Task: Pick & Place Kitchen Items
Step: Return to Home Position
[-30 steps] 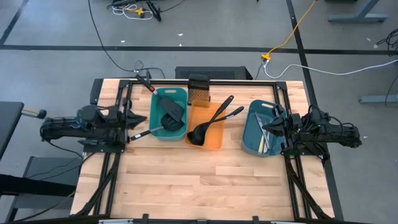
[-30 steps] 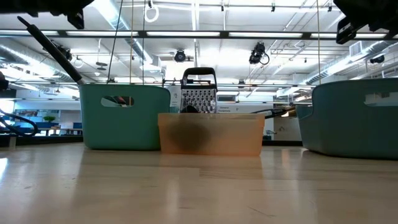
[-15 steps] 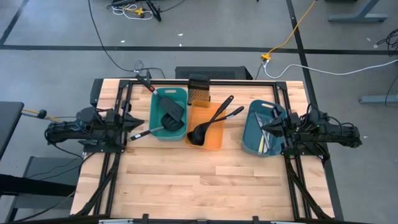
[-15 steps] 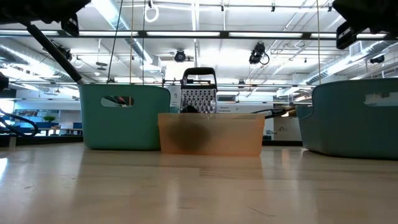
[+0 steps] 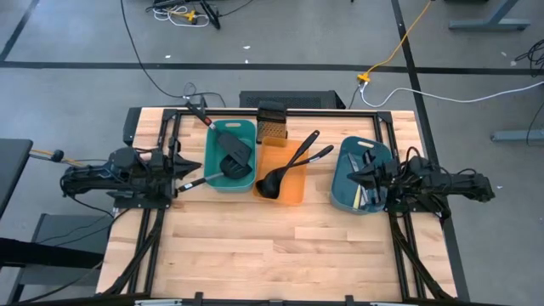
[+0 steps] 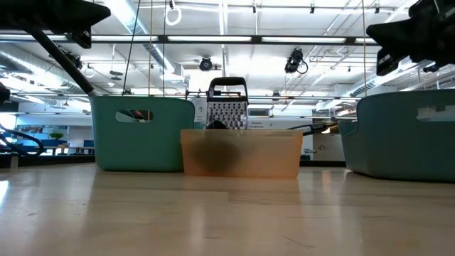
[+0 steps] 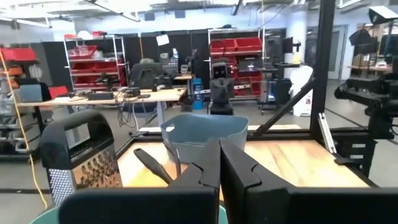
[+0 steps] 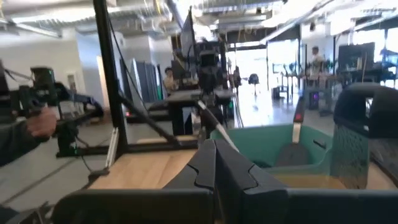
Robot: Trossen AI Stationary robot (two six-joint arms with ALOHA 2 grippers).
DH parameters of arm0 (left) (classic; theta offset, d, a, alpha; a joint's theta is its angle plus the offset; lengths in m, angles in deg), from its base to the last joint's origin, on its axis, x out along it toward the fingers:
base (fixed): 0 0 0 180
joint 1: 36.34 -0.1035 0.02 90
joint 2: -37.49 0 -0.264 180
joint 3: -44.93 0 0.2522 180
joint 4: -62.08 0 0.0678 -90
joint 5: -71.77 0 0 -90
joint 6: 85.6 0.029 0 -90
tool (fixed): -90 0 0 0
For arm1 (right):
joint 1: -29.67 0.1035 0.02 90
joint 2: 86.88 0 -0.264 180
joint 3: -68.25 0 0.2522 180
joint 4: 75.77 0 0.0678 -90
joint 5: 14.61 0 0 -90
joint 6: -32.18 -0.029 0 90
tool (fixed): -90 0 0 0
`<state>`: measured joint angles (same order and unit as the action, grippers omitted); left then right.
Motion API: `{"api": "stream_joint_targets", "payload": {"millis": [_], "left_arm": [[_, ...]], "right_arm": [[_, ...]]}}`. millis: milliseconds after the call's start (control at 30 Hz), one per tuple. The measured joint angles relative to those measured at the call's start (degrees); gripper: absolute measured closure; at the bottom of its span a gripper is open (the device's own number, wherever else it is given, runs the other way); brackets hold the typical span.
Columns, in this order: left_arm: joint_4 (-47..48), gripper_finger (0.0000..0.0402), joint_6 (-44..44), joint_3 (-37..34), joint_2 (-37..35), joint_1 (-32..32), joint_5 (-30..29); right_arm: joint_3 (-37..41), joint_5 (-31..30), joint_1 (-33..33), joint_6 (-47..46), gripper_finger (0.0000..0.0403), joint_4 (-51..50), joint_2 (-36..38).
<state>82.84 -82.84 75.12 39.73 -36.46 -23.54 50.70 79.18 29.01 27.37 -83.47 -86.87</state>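
Observation:
Two black-headed spatulas point(image 5: 231, 151) lie in the teal tray point(image 5: 245, 182). One metal handle point(image 5: 201, 115) sticks out over its far left corner, the other point(image 5: 201, 179) over its left rim. Two black ladles point(image 5: 285, 168) lie in the orange tray point(image 5: 293, 194), handles leaning over its far right rim. Small cutlery point(image 5: 364, 189) lies in the blue tray point(image 5: 342, 192). My left gripper point(image 5: 194, 164) point(image 7: 219, 163) is shut and empty, in the air just left of the teal tray. My right gripper point(image 5: 350, 177) point(image 8: 214, 162) is shut and empty, above the blue tray.
A box grater with a black handle stands behind the trays at the far edge; it also shows in the low view point(image 6: 227, 107). Bare wooden tabletop point(image 5: 272, 246) spreads across the near half. A person's hand point(image 8: 38, 121) shows in the room beyond the table.
My right gripper has gone toward the table's left, farther over the blue tray, and has come a little lower. It has stayed shut. The trays and utensils have kept still.

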Motion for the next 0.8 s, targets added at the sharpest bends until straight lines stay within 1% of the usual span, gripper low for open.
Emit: {"api": "stream_joint_targets", "payload": {"millis": [100,200,333,400,500,633,800], "left_arm": [[-1.1,0.0401,-0.2,-1.1,-0.1,0.0,-1.6],[-4.0,0.0401,-1.1,-6.7,-0.4,0.0,-2.6],[-12.6,0.0401,0.1,-12.2,-0.7,-0.1,-2.3],[-13.5,0.0401,1.0,-12.9,-0.9,-0.1,-1.2],[-12.5,0.04,1.3,-13.1,-0.9,-0.1,-0.9],[-12.9,0.04,1.4,-13.1,-0.9,-0.1,1.8],[-15.4,0.04,2.6,-13.1,-0.9,-0.1,2.8]], "right_arm": [[1.9,-0.5,0.0,0.9,0.0397,3.3,0.0],[2.5,-1.4,-0.1,1.6,0.0398,4.5,0.0],[2.5,-0.5,-0.7,1.4,0.0397,4.7,0.0],[2.5,0.1,-1.2,0.8,0.0396,4.2,0.0],[2.5,0.7,-1.6,0.3,0.0396,2.3,0.0],[2.5,3.7,-2.3,0.1,0.0395,1.1,0.0],[2.5,4.1,-2.5,-0.8,0.0395,1.9,0.0]]}}
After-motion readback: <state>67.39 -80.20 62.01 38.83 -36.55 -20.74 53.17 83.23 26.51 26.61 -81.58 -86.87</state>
